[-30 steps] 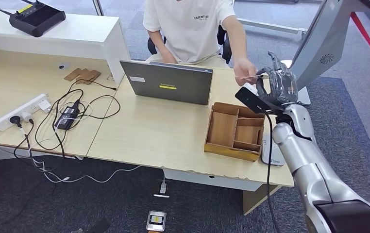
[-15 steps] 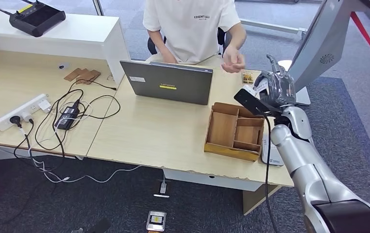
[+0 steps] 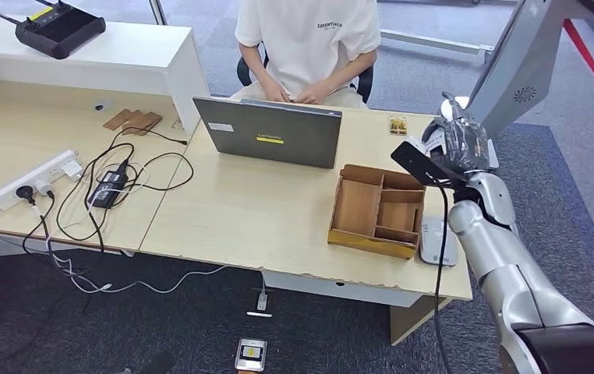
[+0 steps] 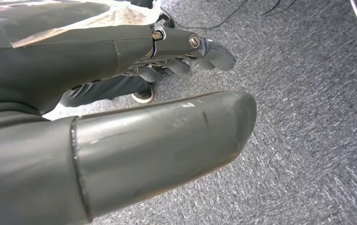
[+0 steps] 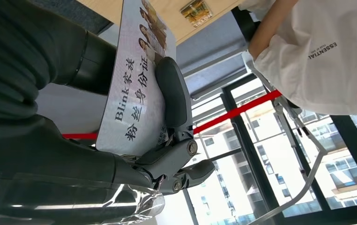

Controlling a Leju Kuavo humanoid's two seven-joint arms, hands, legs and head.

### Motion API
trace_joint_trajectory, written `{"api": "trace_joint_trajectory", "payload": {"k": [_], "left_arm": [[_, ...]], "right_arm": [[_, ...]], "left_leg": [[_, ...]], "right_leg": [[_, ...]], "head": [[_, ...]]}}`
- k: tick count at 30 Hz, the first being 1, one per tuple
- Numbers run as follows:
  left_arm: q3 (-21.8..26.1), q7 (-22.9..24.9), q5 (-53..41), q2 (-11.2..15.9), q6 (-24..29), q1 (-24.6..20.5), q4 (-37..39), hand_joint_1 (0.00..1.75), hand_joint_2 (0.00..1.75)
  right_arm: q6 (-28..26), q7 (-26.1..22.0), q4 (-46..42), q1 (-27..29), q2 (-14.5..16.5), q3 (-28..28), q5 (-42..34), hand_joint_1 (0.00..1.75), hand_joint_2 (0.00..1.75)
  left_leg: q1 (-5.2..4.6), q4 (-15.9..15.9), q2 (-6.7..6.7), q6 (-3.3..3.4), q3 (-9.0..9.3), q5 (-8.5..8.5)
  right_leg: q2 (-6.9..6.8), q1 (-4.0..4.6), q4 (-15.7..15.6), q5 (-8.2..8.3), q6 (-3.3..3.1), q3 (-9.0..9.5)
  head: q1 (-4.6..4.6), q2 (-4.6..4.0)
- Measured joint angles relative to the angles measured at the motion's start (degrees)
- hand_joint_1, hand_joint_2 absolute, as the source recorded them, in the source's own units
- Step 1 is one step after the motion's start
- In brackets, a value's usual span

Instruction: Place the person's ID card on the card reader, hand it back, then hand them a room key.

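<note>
My right hand [image 3: 457, 142] is raised over the desk's far right corner and pinches the ID card [image 5: 137, 79], a white card printed with text and small photos, between thumb and fingers. A white edge of the ID card [image 3: 433, 142] pokes out of the hand in the head view. The grey card reader [image 3: 437, 242] lies on the desk near its front right edge, beside the wooden tray. A small patterned card [image 3: 397, 125] lies on the desk's far edge. My left hand [image 4: 120, 117] hangs over grey carpet, holding nothing, fingers loosely apart.
The person in a white T-shirt [image 3: 309, 39] sits behind an open laptop [image 3: 270, 132], both hands in their lap. A wooden compartment tray [image 3: 377, 209] stands right of centre. A power strip [image 3: 33, 179] and tangled cables lie on the left desk. A grey kiosk stand [image 3: 520, 62] rises behind my right hand.
The person let go of the ID card and drew their hand back to their lap. My right hand now holds the card alone and has shifted slightly right.
</note>
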Motion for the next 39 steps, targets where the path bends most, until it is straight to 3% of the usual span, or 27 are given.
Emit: {"api": "trace_joint_trajectory", "payload": {"k": [15,39], "left_arm": [[0.02,-0.54,1.39,0.34,0.76,1.59,0.02,0.0,0.0],[0.02,-0.12,1.15,0.7,0.85,1.57,0.02,0.0,0.0]], "right_arm": [[0.57,0.35,-1.44,5.79,-5.89,-1.69,-1.92,1.75,1.75],[2.28,0.92,-1.68,12.97,-5.7,-1.74,1.29,1.75,1.75]], "left_leg": [[0.0,-0.01,0.01,0.0,0.0,-0.01],[0.0,-0.02,0.02,0.01,-0.01,-0.01]], "right_leg": [[0.05,0.0,0.0,0.0,0.0,-0.02],[0.03,0.01,0.0,0.0,0.0,0.01]], "head": [[-0.01,0.0],[-0.01,0.0]]}}
